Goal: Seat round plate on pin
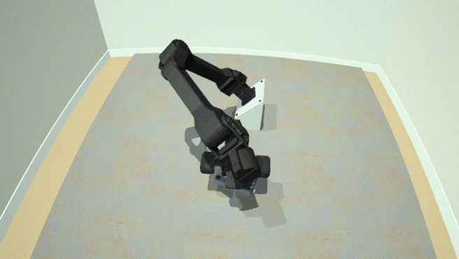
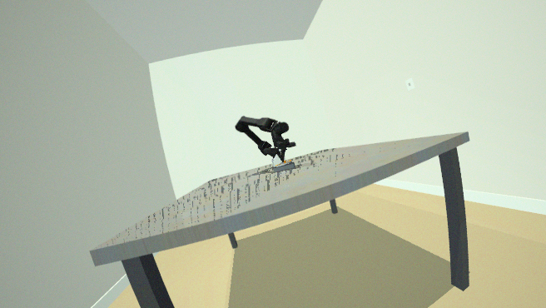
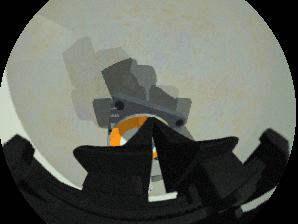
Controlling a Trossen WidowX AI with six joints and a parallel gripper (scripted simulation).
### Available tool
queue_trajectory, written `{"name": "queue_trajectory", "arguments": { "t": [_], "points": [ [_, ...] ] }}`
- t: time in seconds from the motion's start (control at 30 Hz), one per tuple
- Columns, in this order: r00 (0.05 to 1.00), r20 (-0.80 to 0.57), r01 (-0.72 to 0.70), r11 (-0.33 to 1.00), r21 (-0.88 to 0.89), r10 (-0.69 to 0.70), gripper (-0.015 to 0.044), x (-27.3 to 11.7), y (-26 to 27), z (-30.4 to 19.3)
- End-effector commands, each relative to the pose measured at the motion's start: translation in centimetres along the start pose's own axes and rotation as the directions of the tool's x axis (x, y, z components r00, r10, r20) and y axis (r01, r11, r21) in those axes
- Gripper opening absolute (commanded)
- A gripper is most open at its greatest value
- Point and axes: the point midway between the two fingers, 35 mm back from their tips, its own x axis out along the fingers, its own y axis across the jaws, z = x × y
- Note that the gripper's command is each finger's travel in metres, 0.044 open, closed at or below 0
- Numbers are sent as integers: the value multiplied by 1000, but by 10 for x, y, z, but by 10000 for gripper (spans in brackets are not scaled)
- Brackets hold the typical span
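The gripper, jaws closed together with nothing between them, is poised low over the fixture with its joined fingertips pointing down at the round plate. In the wrist view only an orange arc of the plate shows, to the left of the fingers, lying over the grey base; the rest of it, along with the orange tab, the post, the pin and the hole, is hidden behind the fingers. In the top view the wrist covers the fixture almost wholly, leaving only a corner of the base visible; in the exterior view the fixture appears as a small grey and orange shape on the table beneath the tool. Whether the tips touch the plate cannot be told. The step in hand is judged to be turning the plate about the post with the closed tips used as a pusher. The next move calls for sweeping the plate round until the hole meets the pin and the plate drops flat, then lifting away
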Motion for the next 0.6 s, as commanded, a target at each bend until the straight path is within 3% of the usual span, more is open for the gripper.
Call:
{"name": "queue_trajectory", "arguments": {
  "t": [0.0, 0.57],
  "points": [
    [1000, -6, -5, 1000, -3, 5, 0, 1, 7, 1],
    [1000, -6, -6, 1000, -3, 6, 0, 0, 24, 0]
  ]
}}
